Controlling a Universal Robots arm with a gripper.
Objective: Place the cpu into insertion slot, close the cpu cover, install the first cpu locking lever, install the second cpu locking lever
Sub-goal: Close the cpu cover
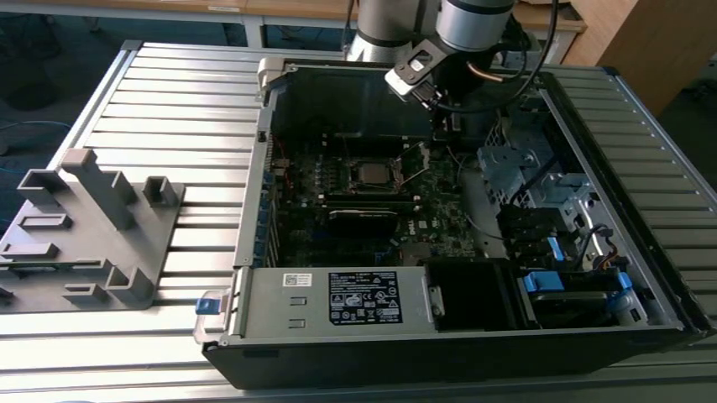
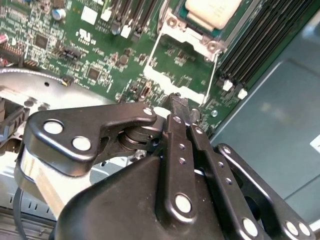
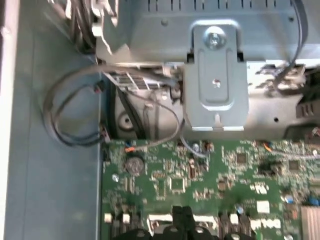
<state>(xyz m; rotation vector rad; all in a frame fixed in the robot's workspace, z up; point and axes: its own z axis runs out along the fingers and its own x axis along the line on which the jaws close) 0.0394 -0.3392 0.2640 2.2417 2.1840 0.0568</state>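
Observation:
The cpu (image 1: 370,173) lies flat in the insertion slot (image 1: 346,161) at the middle of the dark board inside the open computer case. In the second wrist view its pale metal top (image 2: 212,10) shows, with the silvery frame of the cpu cover (image 2: 190,35) along its edge. The cover is open. Two thin side arms of the cover run from that frame toward my gripper (image 2: 186,109). The gripper is shut, its black fingertips (image 3: 182,216) together just off the socket's side, close to the cover's far edge. In the exterior view the gripper (image 1: 437,134) hangs behind and to the right of the socket.
Long black memory slots (image 2: 260,35) run beside the socket. A grey metal bracket (image 3: 216,75) and looped cables (image 3: 65,115) sit by the case wall. Drive bays with blue clips (image 1: 549,281) fill the case's right side. A grey fixture (image 1: 96,227) stands on the slatted table at the left.

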